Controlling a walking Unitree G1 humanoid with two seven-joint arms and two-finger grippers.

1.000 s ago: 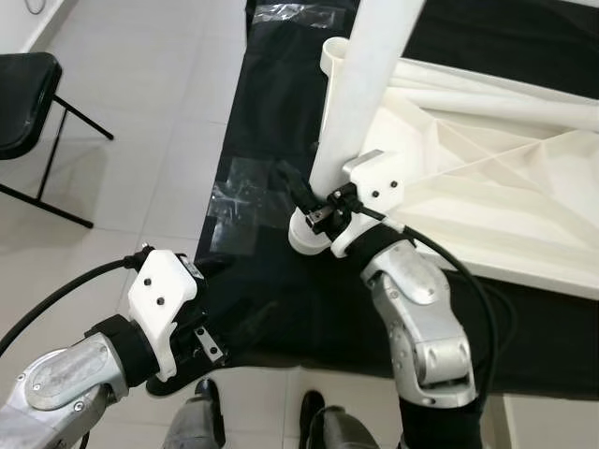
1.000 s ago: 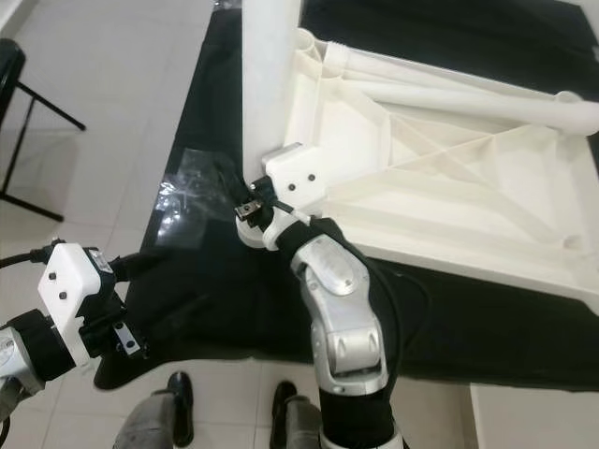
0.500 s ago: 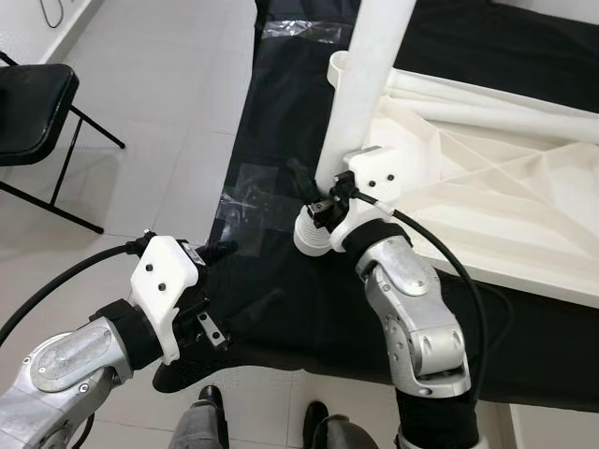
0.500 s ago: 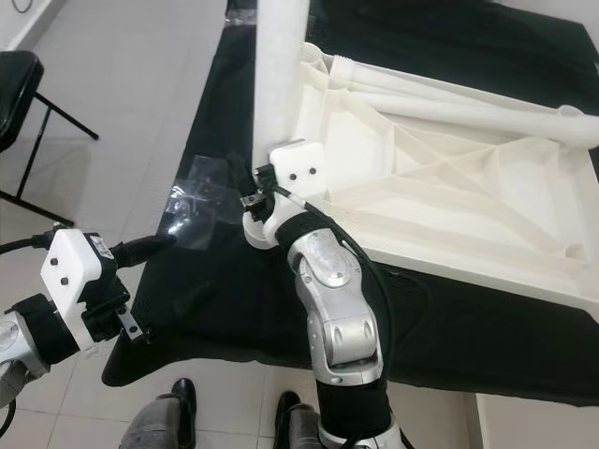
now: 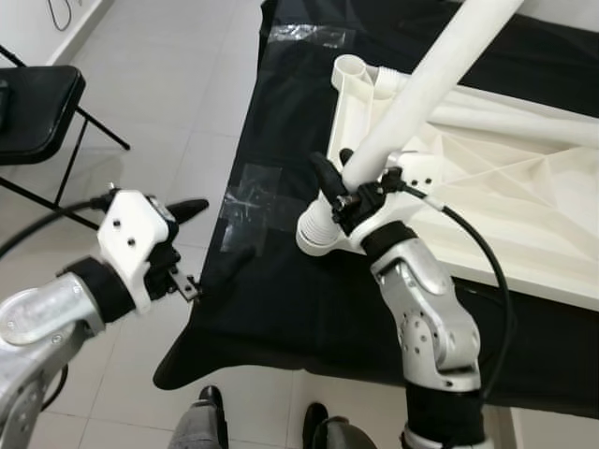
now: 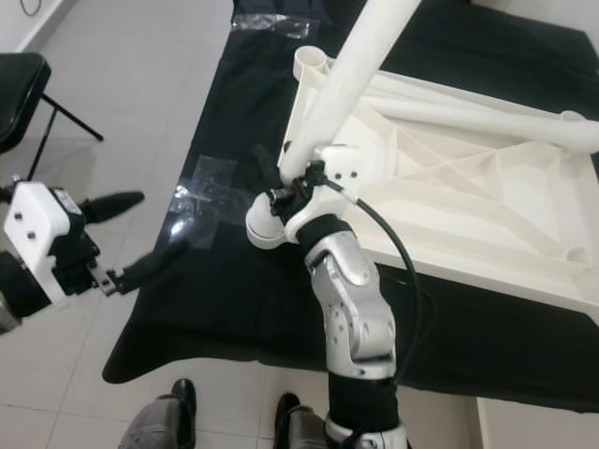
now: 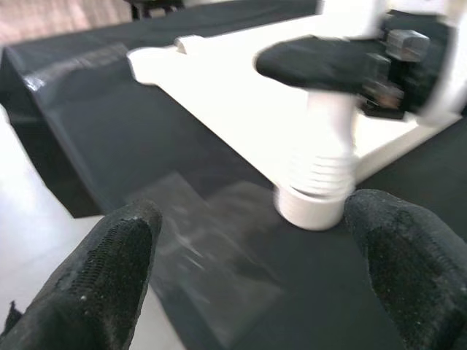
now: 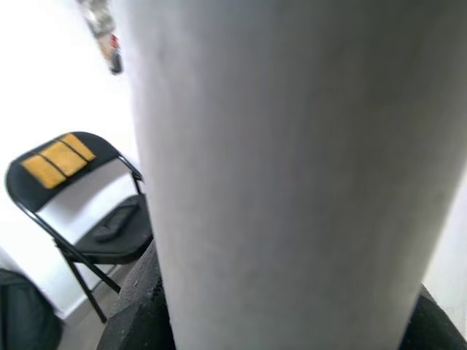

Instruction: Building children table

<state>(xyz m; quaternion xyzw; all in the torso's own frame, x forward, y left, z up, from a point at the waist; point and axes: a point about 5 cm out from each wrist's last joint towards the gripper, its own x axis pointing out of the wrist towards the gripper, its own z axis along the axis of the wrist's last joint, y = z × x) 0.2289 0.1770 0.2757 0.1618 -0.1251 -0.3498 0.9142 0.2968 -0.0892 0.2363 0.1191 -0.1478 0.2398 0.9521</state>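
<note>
Right tool (image 5: 348,183) clenched around long white plastic table leg (image 5: 426,84), just above its ribbed end. Leg's axis runs 7 to 1 o'clock. Corner socket of upturned white plastic tabletop (image 5: 351,67) lies at 12 o'clock. Left tool (image 5: 208,241) released, hovering at 9 o'clock.

Tilted leg (image 5: 412,98) bars the tabletop (image 5: 487,187) corner.

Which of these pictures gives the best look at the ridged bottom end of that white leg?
The left wrist view: the white plastic table leg's ridged threaded end shows in the gap beyond the open left claw's fingertips. Both eye views show it smaller, below the right claw gripping the leg. The right wrist view shows smooth shaft.
</note>
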